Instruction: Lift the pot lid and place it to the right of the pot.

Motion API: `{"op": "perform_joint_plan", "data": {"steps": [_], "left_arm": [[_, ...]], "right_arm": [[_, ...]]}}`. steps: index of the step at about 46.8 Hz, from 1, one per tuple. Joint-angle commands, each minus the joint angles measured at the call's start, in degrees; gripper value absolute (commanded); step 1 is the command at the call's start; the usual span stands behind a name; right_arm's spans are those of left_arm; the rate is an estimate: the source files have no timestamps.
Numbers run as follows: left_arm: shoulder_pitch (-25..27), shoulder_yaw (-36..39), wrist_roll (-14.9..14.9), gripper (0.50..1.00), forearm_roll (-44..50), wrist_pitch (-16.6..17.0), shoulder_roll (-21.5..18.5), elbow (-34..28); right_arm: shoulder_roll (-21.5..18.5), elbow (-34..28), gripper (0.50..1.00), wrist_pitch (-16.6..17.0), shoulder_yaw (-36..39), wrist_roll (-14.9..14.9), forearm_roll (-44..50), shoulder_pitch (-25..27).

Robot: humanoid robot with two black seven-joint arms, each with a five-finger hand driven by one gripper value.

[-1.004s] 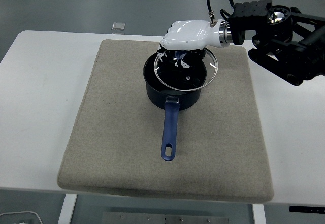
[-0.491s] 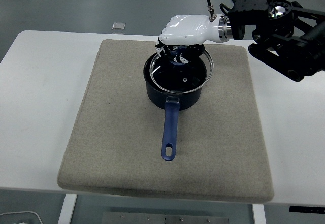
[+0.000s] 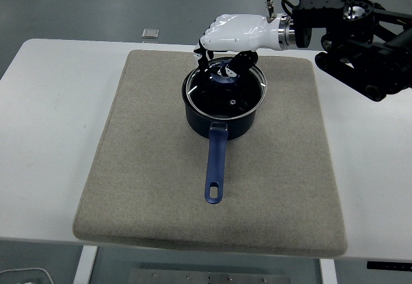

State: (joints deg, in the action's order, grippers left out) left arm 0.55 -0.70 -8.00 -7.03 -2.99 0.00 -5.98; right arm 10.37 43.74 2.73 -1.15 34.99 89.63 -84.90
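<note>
Glass lid [image 3: 225, 91] under right robot hand [image 3: 233, 34]

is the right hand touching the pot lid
Cannot tell. In the head view the right hand hangs over the lid's far part, its dark fingers overlapping the knob, with neither contact nor a gap plainly visible.

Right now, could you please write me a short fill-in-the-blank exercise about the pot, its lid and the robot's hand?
1. The glass lid sits on the ____.
2. The pot's blue handle points toward the table's ____ edge.
3. The pot stands on a beige ____.
4. Only the robot's ____ hand is in view, above the lid.

Missing words: pot; near; mat; right
</note>
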Motion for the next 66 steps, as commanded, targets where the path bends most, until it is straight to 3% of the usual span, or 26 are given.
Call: {"op": "perform_joint_plan", "data": {"steps": [1,37,51,66], "left_arm": [[0.0,0.0,0.0,1.000,0.0,0.0,0.0,0.0],[0.1,0.0,0.0,1.000,0.0,0.0,0.0,0.0],[0.0,0.0,0.0,1.000,0.0,0.0,0.0,0.0],[0.1,0.0,0.0,1.000,0.0,0.0,0.0,0.0]], "right_arm": [[-0.1,0.0,0.901,0.1,-0.2,0.0,-0.8,-0.9],[-0.1,0.3,0.903,0.3,-1.0,0.0,4.8,-1.5],[1.0,0.3,0.903,4.4,-0.4,0.0,0.9,-4.0],[0.8,0.4,0.903,4.1,-2.1,0.0,2.6,-4.0]]}}
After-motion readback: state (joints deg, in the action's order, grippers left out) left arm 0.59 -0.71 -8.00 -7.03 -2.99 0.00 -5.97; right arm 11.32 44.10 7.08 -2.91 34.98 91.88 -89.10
